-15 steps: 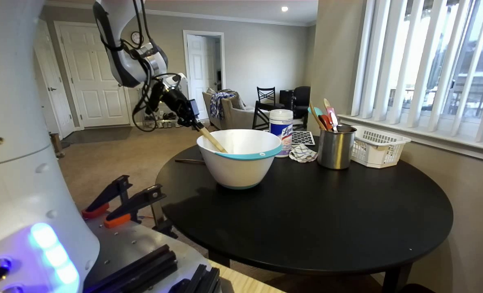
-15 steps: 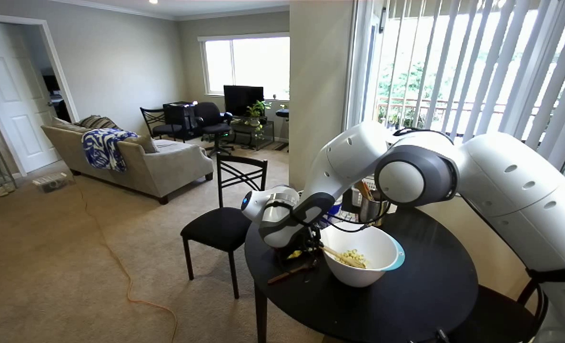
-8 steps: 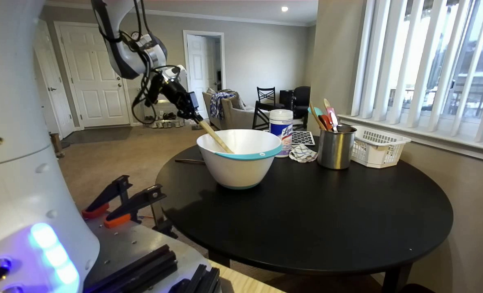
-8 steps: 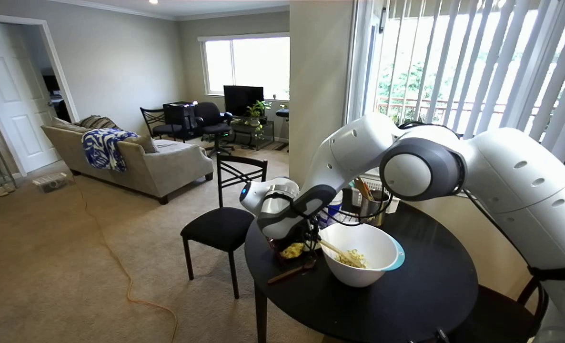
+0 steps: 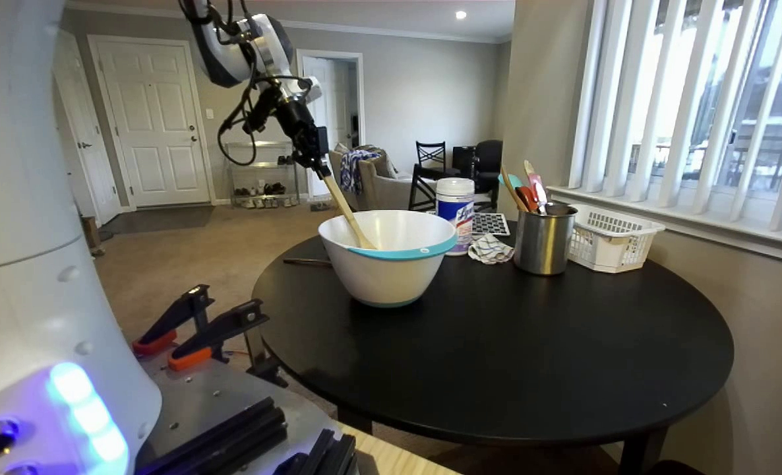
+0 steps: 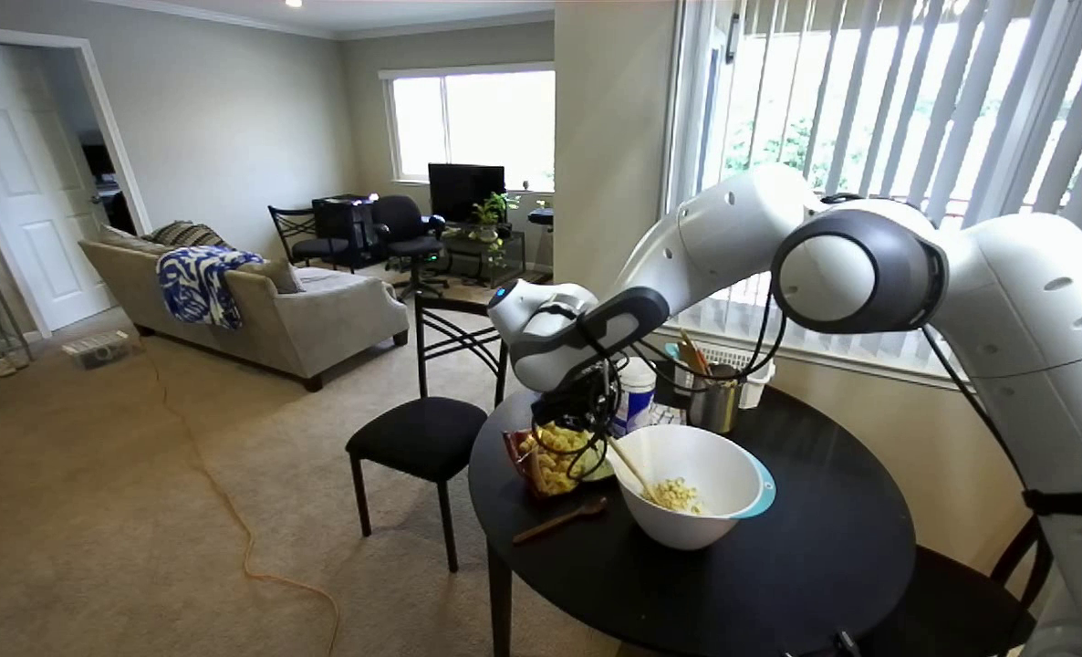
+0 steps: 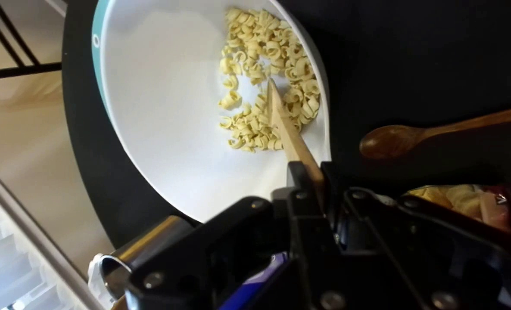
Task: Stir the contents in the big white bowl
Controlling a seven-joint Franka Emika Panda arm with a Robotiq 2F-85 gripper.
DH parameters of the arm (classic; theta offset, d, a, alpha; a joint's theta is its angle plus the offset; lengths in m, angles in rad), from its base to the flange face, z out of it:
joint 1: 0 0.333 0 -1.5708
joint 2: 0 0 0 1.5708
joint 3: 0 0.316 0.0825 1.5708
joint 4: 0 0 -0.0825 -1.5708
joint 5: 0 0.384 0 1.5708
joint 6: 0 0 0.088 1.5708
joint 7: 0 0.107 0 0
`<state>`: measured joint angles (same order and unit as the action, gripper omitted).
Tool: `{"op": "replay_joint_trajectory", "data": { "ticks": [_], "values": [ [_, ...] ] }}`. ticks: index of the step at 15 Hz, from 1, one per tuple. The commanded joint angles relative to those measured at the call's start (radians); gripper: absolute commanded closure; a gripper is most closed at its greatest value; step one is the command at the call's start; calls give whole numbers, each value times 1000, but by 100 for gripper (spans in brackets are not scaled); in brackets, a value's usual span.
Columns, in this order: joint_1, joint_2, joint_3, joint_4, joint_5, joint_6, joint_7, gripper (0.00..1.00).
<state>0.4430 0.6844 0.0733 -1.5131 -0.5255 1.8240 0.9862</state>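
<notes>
— Raised since the earlier frame: white and grey robot arm [image 5: 227,63], seen in an exterior view. With it, the long pale wooden utensil [image 5: 346,210] now stands steeper, lower end inside the large deep round white bowl [image 5: 388,280] with the teal rim.

— Bowl shifted?

— No. Upright on the round black counter [image 5: 529,356], same place as before. Farther back: white cylindrical canister with a blue label [image 5: 455,208], then a crumpled checked cloth [image 5: 491,249], a brushed-metal cylindrical cup [image 5: 542,247], and just beside that a white slatted plastic basket [image 5: 622,257].

— Contents?

— In an exterior view, looking down into it: small pale yellow curled pieces [image 6: 678,495] at the bottom. On the counter near the bowl, a reddish-brown wooden spoon [image 6: 559,522] and a red-edged bag of yellow pieces [image 6: 555,461]. More of the bag shows than before.

— State of the jaws?

— Wrist view: clenched round the utensil, one jaw on each side. Utensil slants down into the bowl, tip in among the curled pieces, with a bare patch of white bottom beside it. Cannot tell whether the tip touches the bottom. Wooden spoon lies outside the bowl, near but apart from it; the bag is partly hidden behind the jaws.
</notes>
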Motion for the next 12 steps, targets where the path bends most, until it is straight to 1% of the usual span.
{"op": "replay_joint_trajectory", "data": {
  "ticks": [1, 4, 7, 9, 12],
  "values": [
    [-84, -109, 16, -118, 130, 87, -78, 95],
    [-116, -152, 5, -149, 192, 104, -111, 95],
    [-136, -187, 2, -180, 227, 116, -128, 95],
    [-147, -210, 3, -206, 247, 141, -135, 95],
    [-152, -252, 3, -267, 252, 218, -148, 95]
  ]
}}
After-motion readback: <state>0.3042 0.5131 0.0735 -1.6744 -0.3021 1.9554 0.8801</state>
